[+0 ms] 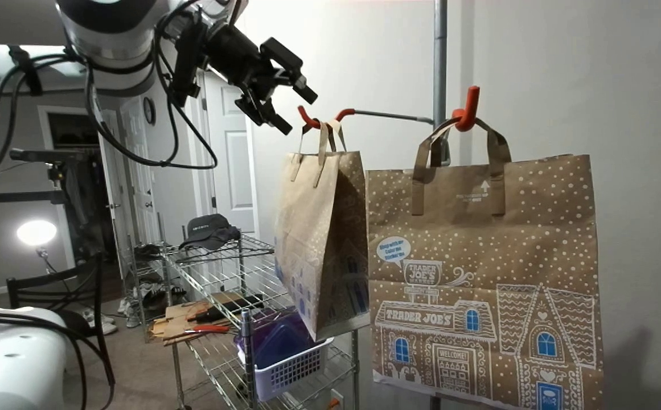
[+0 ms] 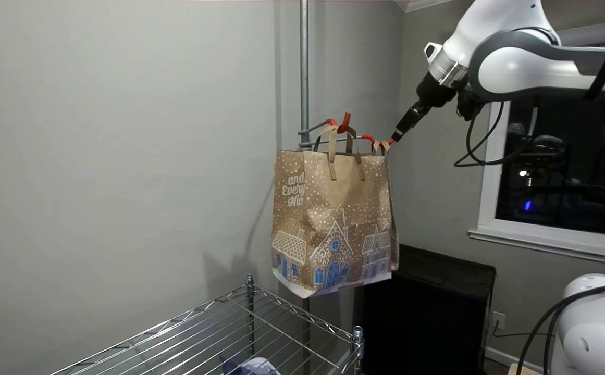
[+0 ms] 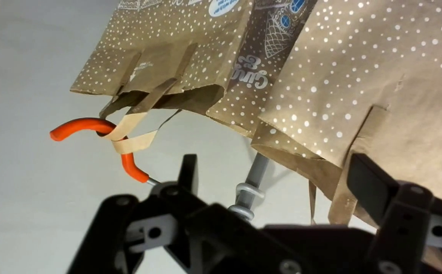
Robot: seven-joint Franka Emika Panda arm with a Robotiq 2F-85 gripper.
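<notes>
My gripper [image 1: 295, 109] is open and empty, with its fingers spread and tilted down; it shows in an exterior view [image 2: 396, 136] and the wrist view [image 3: 274, 167]. It is nearest to a brown paper bag [image 1: 313, 228] hanging by its handles on a red-tipped hook [image 1: 307, 118]. I see no contact. This bag [image 2: 333, 224] shows whole in an exterior view. In the wrist view the bag [image 3: 388, 76] is close, its handle [image 3: 344, 201] behind one finger. A second brown bag [image 1: 484, 256] hangs on another red hook [image 1: 467, 111]. It shows at upper left in the wrist view [image 3: 160, 57].
A grey pole [image 1: 440, 57] by the wall carries the hooks. A wire shelf [image 1: 222, 273] stands below, with a black cap [image 1: 210, 228], cardboard pieces [image 1: 188, 319] and a white basket [image 1: 290, 367]. A black cabinet [image 2: 427, 312] is behind the bags and a window [image 2: 563, 172] is behind my arm.
</notes>
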